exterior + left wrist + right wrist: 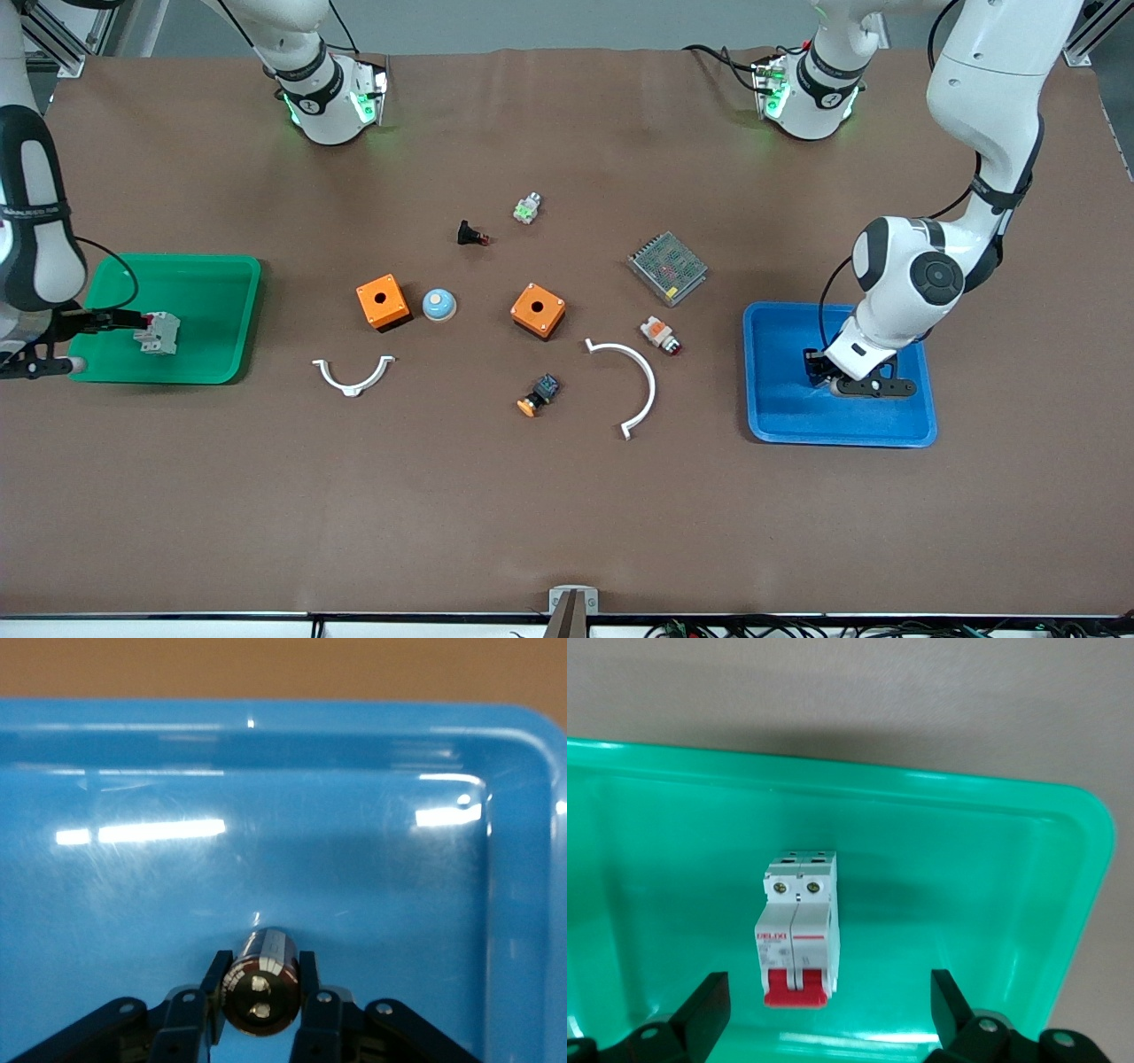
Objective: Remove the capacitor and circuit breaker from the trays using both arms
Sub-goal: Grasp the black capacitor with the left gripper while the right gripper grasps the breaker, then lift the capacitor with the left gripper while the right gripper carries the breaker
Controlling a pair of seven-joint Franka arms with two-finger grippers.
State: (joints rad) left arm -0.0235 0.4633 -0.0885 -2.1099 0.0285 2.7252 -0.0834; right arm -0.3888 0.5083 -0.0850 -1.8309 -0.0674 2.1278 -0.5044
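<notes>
The capacitor [261, 979], a small black cylinder with a grey end, sits between the fingers of my left gripper [260, 992], which is shut on it low inside the blue tray [496, 868]. In the front view the left gripper [815, 370] is in the blue tray [780, 416] at the left arm's end of the table. The breaker [797, 930], white-grey with red levers, lies on the floor of the green tray [992, 877]. My right gripper [828, 1014] is open just above it and apart from it. In the front view the breaker [159, 334] lies in the green tray [213, 292] beside the right gripper [104, 341].
Between the trays lie two orange boxes [383, 301] [538, 310], a blue dome button [438, 305], two white arcs [353, 377] [633, 381], a metal mesh box [668, 268], a white-orange button [660, 334], an orange-capped button [539, 395] and a black button [471, 235].
</notes>
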